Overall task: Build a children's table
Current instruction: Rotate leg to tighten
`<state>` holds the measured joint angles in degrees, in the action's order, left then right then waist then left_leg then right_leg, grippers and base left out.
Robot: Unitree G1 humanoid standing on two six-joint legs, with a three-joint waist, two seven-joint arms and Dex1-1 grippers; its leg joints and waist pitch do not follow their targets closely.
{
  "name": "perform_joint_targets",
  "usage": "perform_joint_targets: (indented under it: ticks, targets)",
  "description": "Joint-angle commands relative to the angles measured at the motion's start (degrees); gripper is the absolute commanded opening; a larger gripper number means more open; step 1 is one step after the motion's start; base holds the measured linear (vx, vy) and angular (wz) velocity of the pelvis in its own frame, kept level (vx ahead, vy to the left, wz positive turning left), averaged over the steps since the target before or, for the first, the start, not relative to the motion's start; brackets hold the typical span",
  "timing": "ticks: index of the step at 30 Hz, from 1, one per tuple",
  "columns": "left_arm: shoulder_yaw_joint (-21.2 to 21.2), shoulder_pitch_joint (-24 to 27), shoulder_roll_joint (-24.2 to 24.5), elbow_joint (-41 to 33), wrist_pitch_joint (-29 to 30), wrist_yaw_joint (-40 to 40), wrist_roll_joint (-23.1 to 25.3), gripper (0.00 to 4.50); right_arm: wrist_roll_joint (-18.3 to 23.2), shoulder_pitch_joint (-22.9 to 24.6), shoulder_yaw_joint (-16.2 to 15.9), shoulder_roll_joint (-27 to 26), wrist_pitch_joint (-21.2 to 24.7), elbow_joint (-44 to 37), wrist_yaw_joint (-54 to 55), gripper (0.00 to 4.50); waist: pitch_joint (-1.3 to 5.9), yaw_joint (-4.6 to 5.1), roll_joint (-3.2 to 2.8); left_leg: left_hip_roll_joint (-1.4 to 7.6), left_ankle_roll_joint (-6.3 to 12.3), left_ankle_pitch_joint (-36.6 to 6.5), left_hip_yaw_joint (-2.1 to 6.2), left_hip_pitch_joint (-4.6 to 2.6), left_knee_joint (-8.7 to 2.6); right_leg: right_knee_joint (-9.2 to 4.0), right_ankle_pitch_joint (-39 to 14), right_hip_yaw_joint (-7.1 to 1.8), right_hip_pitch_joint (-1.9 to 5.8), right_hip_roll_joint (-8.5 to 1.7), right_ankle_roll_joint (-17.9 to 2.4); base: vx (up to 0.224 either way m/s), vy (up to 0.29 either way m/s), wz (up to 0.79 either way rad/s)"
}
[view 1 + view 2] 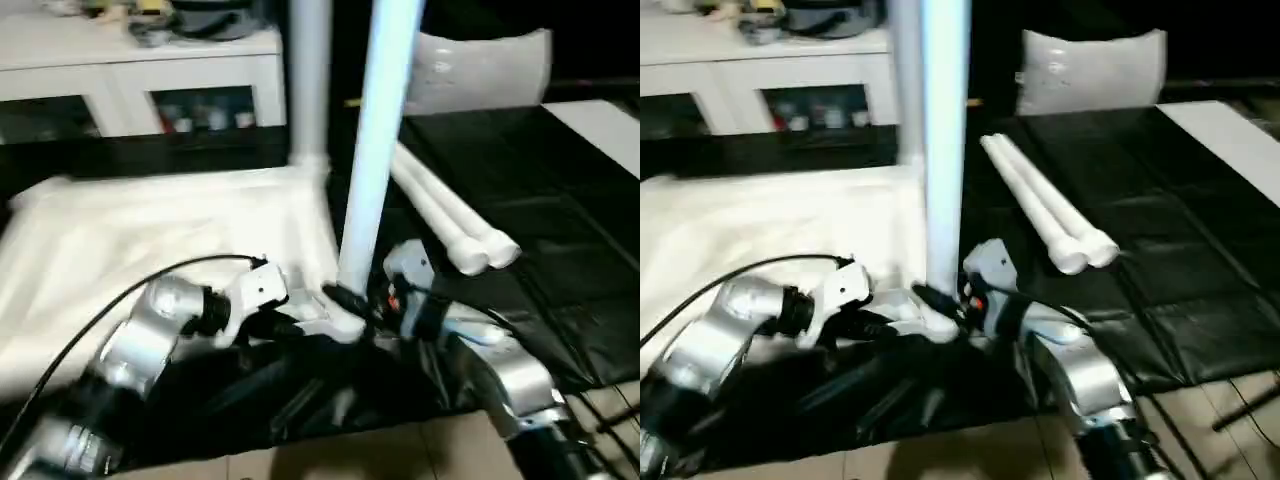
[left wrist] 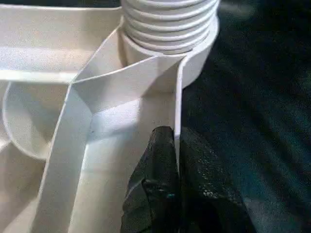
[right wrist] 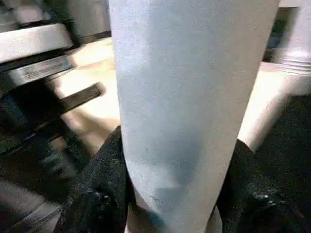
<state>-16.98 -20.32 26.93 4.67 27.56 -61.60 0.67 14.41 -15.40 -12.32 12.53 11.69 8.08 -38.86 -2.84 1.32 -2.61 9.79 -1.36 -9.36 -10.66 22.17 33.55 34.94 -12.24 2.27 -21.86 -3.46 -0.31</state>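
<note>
Seating a leg point(image 3: 189, 111) in the tabletop point(image 2: 121, 121) corner socket.
Right gripper point(image 3: 180, 194) clasping leg between fingers; left gripper point(image 2: 177, 160) pinching tabletop rim.

- A black sheet point(image 1: 520, 230) is spread over a table and carries the work.
- The white tabletop point(image 1: 170, 250) is laid on the sheet upside down, its ribbed underside point(image 2: 92, 121) turned up.
- Two loose white legs point(image 1: 1045, 215) are laid side by side, touching, directly on the black sheet, just beside the tabletop's far corner.
- A flat grey-white panel point(image 1: 1090, 70) is seen at the sheet's far edge.
- A strip of pale floor point(image 1: 350, 455) is seen below the near edge of the sheet.
</note>
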Motion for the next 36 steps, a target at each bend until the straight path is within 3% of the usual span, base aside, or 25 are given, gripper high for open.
perform_joint_targets:
  ticks: [1, 4, 5, 7, 11, 13, 19, 20, 23, 25, 29, 31, 32, 33, 36]
  targets:
    - [3.8, 0.0, -2.0, -10.8, 7.0, 3.6, -2.6, 0.00, -3.6, 1.2, 2.1, -0.1, 3.2, 9.7, 5.9, 1.90, 2.46, -0.55, -0.33, 3.50, -2.71, -26.4, 2.40, -1.46, -5.05, -5.44, -22.1, -2.70, 0.49, -4.77, -11.2, 0.000, 0.000, 0.00]
    - [3.6, -0.8, -4.0, -12.5, 8.6, 5.5, -2.5, 0.00, -3.6, 0.1, 2.1, -0.3, 3.0, 10.8, 5.9, 1.90, 2.39, -0.91, -0.19, 3.23, -1.93, -25.3, 2.22, -1.55, -4.62, -5.93, -24.2, -2.73, 0.36, -4.67, -10.4, 0.000, 0.000, 0.00]
    - [3.6, -1.1, -4.5, -12.7, 8.8, 6.2, -2.6, 0.00, -3.8, -0.1, 1.8, -0.3, 2.8, 11.2, 5.5, 1.90, 2.42, -1.08, 0.16, 3.25, -1.73, -24.5, 2.20, -1.26, -4.73, -5.94, -23.6, -2.65, 0.58, -4.55, -10.0, 0.000, 0.000, 0.00]
    - [3.5, -1.2, -4.9, -13.4, 9.7, 7.0, -2.5, 0.00, -4.0, -0.3, 1.4, -0.2, 2.3, 11.5, 5.3, 1.90, 2.56, -1.34, -0.13, 3.38, -1.61, -23.5, 2.20, -1.29, -4.81, -5.69, -21.3, -2.67, 0.62, -4.45, -9.9, 0.000, 0.000, 0.00]
    - [1.3, -1.7, -4.4, -13.0, 9.3, 10.2, 0.8, 0.00, -4.9, -0.9, 0.2, -1.0, 0.7, 13.0, 4.7, 1.90, 2.68, -1.56, 0.01, 3.29, -1.13, -22.1, 2.07, -1.10, -4.74, -5.36, -17.5, -2.61, 0.86, -4.37, -10.9, 0.000, 0.000, 0.00]
    - [1.1, -2.2, -4.4, -12.1, 8.9, 11.2, 1.1, 0.00, -4.9, -1.2, 0.1, -1.2, 0.3, 13.8, 4.8, 1.90, 2.70, -1.68, -0.25, 3.28, -1.01, -21.5, 2.04, -1.18, -4.71, -5.32, -17.1, -2.61, 0.91, -4.38, -10.9, 0.000, 0.000, 0.00]
    - [1.5, -2.0, -4.3, -10.9, 5.6, 12.2, 1.1, 0.00, -4.5, -1.9, 0.9, -1.7, -0.4, 15.2, 5.0, 1.90, 2.66, -1.74, -0.29, 3.28, -1.50, -22.8, 2.08, -1.33, -4.74, -5.44, -18.3, -2.54, 0.84, -4.33, -10.6, 0.000, 0.000, 0.00]
    - [1.7, -1.6, -4.5, -10.5, 3.3, 12.1, 0.4, 0.00, -4.4, -2.1, 1.1, -1.8, -1.0, 15.7, 4.6, 2.46, 2.66, -1.72, -0.20, 3.24, -1.52, -23.0, 2.09, -1.30, -4.73, -5.47, -18.4, -2.53, 0.82, -4.29, -10.5, 0.000, 0.000, 0.00]
    - [2.8, -1.4, -5.7, -9.2, 1.1, 11.5, -1.6, 0.00, -4.2, -2.4, 1.2, -1.8, -1.1, 16.1, 3.7, 2.66, 2.75, -1.96, -0.27, 3.22, -1.53, -22.7, 2.00, -1.39, -4.56, -5.55, -18.3, -2.60, 0.75, -4.41, -10.9, 0.000, 0.000, 0.00]
    - [3.0, -1.5, -5.8, -7.9, 0.2, 10.6, -2.8, 0.00, -4.2, -2.6, 1.2, -1.7, -1.5, 16.6, 3.5, 2.88, 3.00, -2.11, -0.10, 3.34, -1.25, -21.0, 1.98, -1.23, -4.62, -5.13, -15.2, -2.61, 1.01, -4.29, -11.1, 0.000, 0.000, 0.00]
    - [3.3, -1.3, -5.8, -5.7, -0.6, 9.8, -3.9, 0.00, -4.4, -2.4, 1.3, -1.3, -2.1, 16.6, 3.4, 3.24, 3.06, -2.27, -0.47, 3.27, -0.63, -19.2, 1.81, -1.13, -4.45, -4.90, -12.4, -2.55, 1.16, -4.32, -11.9, 0.000, 0.000, 0.00]
    - [3.2, -1.3, -5.6, -4.7, -1.5, 9.4, -3.9, 0.00, -4.2, -2.1, 1.4, -1.1, -2.6, 16.2, 3.2, 3.34, 3.09, -2.35, -0.36, 3.25, -0.31, -18.2, 1.76, -1.07, -4.40, -4.85, -11.4, -2.56, 1.36, -4.34, -12.2, 0.000, 0.000, 0.00]
    - [3.1, -1.6, -5.3, -3.7, -2.2, 9.1, -3.9, 0.00, -3.9, -1.6, 1.7, -0.7, -2.9, 15.6, 3.0, 3.41, 3.14, -2.61, -0.75, 3.28, -0.24, -18.1, 1.61, -1.17, -4.22, -4.98, -11.5, -2.60, 1.23, -4.51, -12.3, 0.000, 0.000, 0.00]
    - [3.1, -1.8, -5.1, -3.0, -2.8, 8.8, -3.9, 0.00, -3.9, -1.1, 2.0, -0.4, -3.4, 15.0, 3.0, 3.55, 3.06, -2.71, -0.31, 3.15, 0.03, -17.7, 1.62, -1.05, -4.26, -4.99, -12.0, -2.55, 1.52, -4.33, -11.8, 0.000, 0.000, 0.00]
    - [2.8, -2.4, -4.7, -1.6, -3.8, 8.3, -4.0, 0.00, -3.5, -0.2, 2.8, 0.1, -3.9, 13.9, 2.9, 3.74, 3.04, -3.23, -0.64, 3.24, 0.30, -16.9, 1.58, -1.22, -4.20, -5.05, -12.3, -2.58, 1.35, -4.39, -11.7, 0.000, 0.000, 0.00]
